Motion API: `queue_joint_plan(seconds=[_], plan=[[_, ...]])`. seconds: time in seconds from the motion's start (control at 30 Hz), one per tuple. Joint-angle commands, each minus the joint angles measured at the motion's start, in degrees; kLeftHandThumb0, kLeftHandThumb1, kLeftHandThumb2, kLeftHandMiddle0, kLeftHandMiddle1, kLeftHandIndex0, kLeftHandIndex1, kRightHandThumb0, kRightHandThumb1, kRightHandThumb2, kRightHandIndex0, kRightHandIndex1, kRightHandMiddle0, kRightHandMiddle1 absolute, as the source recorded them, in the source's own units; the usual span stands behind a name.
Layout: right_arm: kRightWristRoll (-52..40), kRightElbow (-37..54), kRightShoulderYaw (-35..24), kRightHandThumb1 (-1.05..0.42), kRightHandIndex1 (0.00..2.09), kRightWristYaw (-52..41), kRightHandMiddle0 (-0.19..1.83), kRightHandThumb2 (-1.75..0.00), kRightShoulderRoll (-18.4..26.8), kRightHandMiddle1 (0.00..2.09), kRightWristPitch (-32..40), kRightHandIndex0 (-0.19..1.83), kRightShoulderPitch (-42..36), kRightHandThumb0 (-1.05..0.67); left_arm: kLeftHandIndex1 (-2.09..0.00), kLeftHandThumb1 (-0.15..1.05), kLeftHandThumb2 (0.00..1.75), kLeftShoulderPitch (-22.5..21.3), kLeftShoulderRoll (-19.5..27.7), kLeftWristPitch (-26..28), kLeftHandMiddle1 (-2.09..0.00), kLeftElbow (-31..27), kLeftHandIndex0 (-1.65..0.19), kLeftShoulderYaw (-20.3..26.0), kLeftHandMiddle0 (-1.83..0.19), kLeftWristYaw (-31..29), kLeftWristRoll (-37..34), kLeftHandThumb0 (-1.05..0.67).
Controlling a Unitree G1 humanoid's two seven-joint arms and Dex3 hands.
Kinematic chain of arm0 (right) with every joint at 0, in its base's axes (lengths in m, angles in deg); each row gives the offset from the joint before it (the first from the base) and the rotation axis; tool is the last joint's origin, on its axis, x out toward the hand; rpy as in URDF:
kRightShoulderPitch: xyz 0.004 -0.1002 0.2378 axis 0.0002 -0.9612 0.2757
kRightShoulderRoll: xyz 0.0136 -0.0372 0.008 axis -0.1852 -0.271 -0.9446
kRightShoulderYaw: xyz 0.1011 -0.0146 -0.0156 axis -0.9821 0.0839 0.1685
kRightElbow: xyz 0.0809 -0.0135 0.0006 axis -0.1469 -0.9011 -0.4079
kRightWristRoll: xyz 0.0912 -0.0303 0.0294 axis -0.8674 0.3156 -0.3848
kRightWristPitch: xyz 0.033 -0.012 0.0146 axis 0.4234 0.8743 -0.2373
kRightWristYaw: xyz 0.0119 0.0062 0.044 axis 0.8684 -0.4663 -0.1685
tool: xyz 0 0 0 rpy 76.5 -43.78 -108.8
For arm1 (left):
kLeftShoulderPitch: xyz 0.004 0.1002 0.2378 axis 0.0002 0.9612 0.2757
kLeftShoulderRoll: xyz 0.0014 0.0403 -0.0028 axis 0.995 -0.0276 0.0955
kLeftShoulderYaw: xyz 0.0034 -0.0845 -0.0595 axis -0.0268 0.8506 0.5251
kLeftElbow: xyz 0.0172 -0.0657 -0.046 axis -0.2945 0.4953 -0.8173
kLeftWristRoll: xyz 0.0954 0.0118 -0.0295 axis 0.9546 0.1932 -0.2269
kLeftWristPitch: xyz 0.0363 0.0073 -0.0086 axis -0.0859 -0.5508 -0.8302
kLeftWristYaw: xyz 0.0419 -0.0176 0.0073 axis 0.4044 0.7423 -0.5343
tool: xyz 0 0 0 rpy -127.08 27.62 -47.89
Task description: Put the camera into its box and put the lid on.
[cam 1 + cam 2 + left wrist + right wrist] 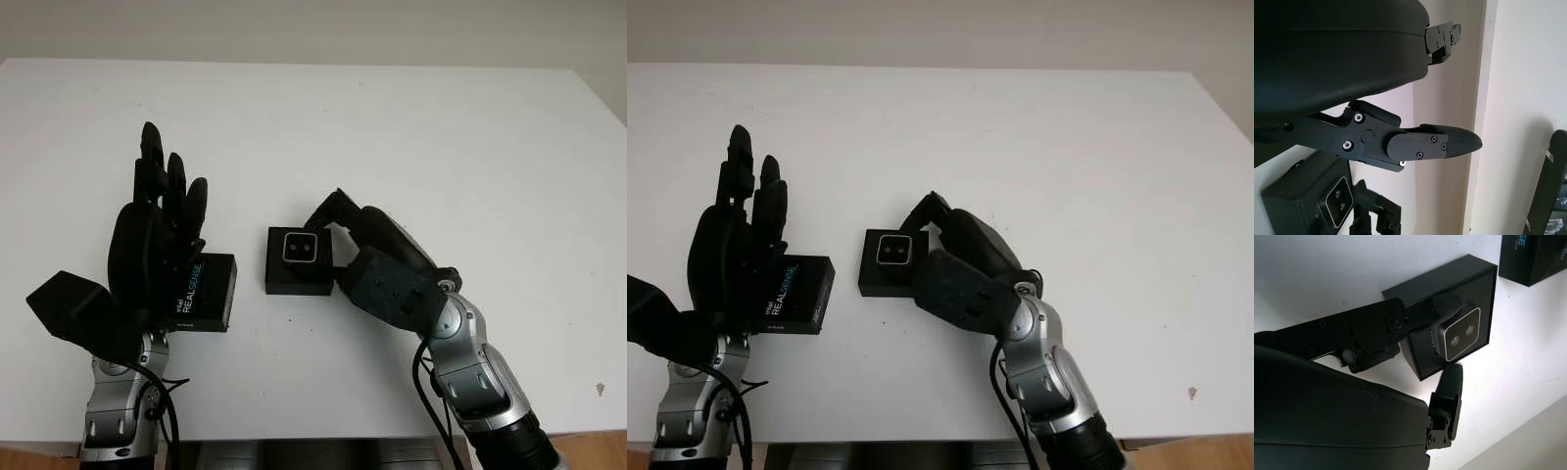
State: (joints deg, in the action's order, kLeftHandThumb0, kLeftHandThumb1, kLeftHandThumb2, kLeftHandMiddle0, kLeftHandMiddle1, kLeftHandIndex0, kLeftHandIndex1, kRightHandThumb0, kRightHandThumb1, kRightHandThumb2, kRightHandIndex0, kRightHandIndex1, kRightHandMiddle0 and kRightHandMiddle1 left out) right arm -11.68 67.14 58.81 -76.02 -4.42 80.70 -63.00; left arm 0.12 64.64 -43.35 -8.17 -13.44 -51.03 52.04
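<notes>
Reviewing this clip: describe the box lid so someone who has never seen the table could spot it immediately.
On the white table, look near the front edge beside the raised, open left robot hand. The lid lies flat there, partly behind that hand. Unlike the open box to its right, which holds the camera at the right robot hand fingertips, it carries white REALSENSE lettering.

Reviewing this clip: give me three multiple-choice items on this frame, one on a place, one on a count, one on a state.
1. Where is the camera?
A. In the open black box
B. On the lid
C. In the left hand

2. How many lenses show on the camera's face?
A. One
B. Two
C. Four

3. What is the lid doing?
A. Closing the box
B. Lying on the table beside the box
C. Held by the right hand

Answers: A, it sits in the box with the right hand at it; B, two dark circles; B, it lies by the open left hand.
</notes>
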Motion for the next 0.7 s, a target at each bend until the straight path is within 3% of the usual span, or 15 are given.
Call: queue_joint_plan(seconds=[0.0,0.13,0.53,0.67], plan=[[0.17,1.59,0.41,-1.00,0.03,-0.93,-0.08,-0.05,0.69,0.56,0.52,-0.08,0.04,-0.68,-0.03,1.05,0.36,0.65,-0.28,0.00,-0.05,-0.96,0.19,-0.10,0.16,0.04,-0.14,-0.62],[-0.07,2.29,0.26,-0.99,0.03,-2.46,-0.06,-0.05,0.92,0.39,1.13,-0.14,0.10,-0.68,-0.03,1.05,0.37,0.67,-0.24,-0.41,-0.05,-0.59,0.19,-0.01,0.16,-0.40,-0.33,-0.61],[-1.21,2.35,-0.36,-0.97,0.03,-2.85,-0.05,-0.05,1.02,0.26,0.38,-0.18,0.00,-0.69,-0.03,1.05,0.36,0.85,-0.42,-0.30,-0.06,-0.69,0.19,-0.11,0.15,-0.14,-0.03,-0.62],[-1.37,2.39,-0.71,-1.02,0.05,-1.36,-0.06,-0.08,2.35,0.22,-4.42,-0.15,-0.47,-0.72,-0.03,1.05,0.36,0.89,-0.19,-0.35,-0.05,-0.67,0.19,-0.06,0.16,-0.31,-0.03,-0.62]])
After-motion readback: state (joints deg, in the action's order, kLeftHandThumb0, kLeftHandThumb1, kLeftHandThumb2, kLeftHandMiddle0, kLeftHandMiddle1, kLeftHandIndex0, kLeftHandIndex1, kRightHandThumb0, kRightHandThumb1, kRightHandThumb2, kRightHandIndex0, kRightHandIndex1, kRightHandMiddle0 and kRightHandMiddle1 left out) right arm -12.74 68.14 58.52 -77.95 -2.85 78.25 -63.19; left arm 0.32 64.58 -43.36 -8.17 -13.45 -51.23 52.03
